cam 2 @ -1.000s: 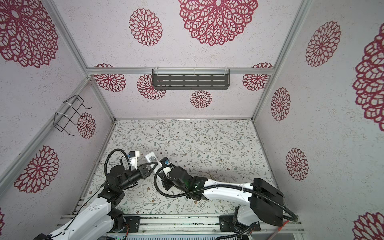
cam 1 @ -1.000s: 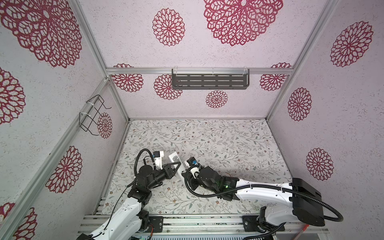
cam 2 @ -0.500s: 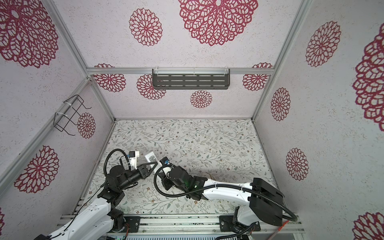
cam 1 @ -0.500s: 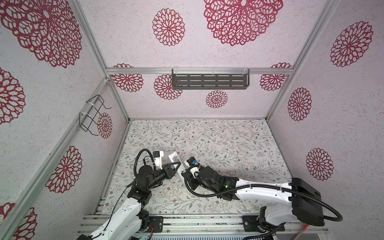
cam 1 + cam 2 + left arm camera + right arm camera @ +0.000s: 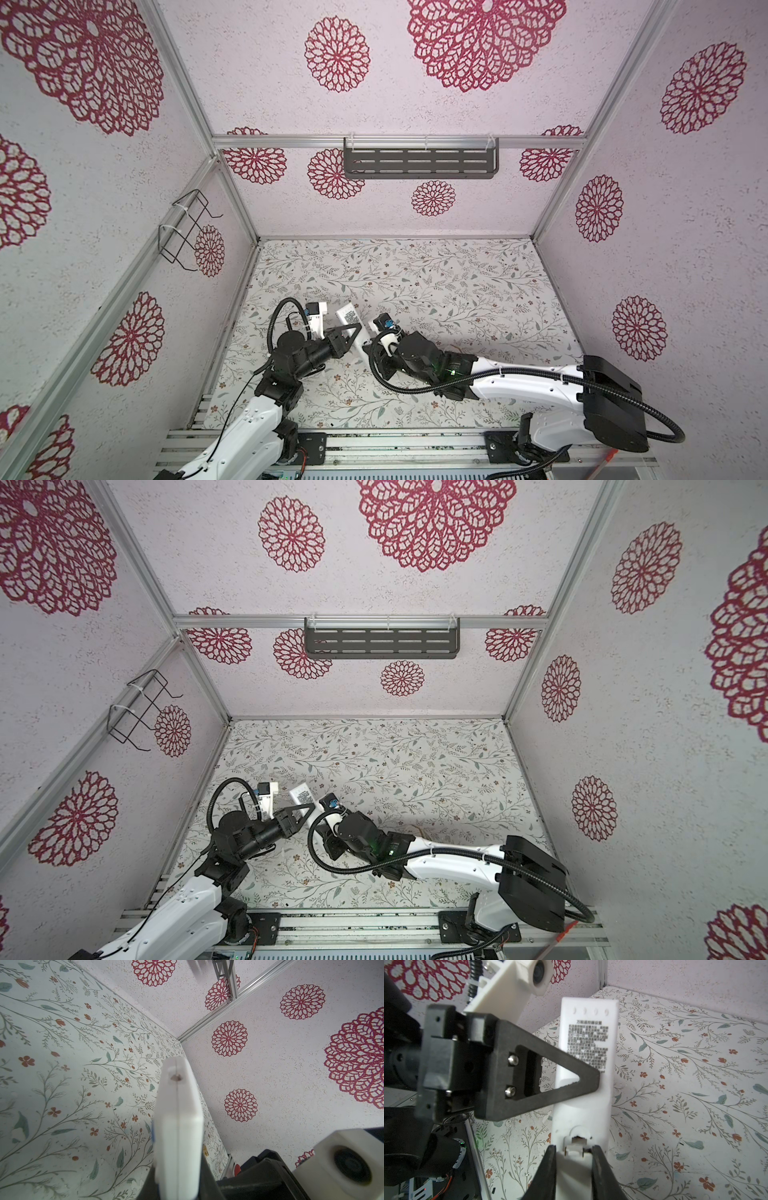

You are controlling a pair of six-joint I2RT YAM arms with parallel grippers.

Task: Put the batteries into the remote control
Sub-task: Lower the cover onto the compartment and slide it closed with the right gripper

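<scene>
The remote control (image 5: 586, 1043) is a long white bar held off the table, its plain back with the printed sticker showing; it also shows in both top views (image 5: 349, 316) (image 5: 302, 796). My left gripper (image 5: 178, 1184) is shut across its middle, one black triangular finger (image 5: 550, 1078) lying over the back. My right gripper (image 5: 574, 1159) is shut on the remote's near end, where the battery cover latch (image 5: 576, 1145) sits between its two black fingers. In both top views the left gripper (image 5: 359, 332) and the right gripper (image 5: 370, 345) meet at the remote. The batteries are out of view.
The floral table (image 5: 436, 282) reaches to the back wall, with a grey slotted shelf (image 5: 419, 162) and a black wire rack (image 5: 187, 232) on the walls. A small beige thing (image 5: 419, 829) shows partly under my right arm. The left wrist camera housing (image 5: 517, 982) stands close to the remote.
</scene>
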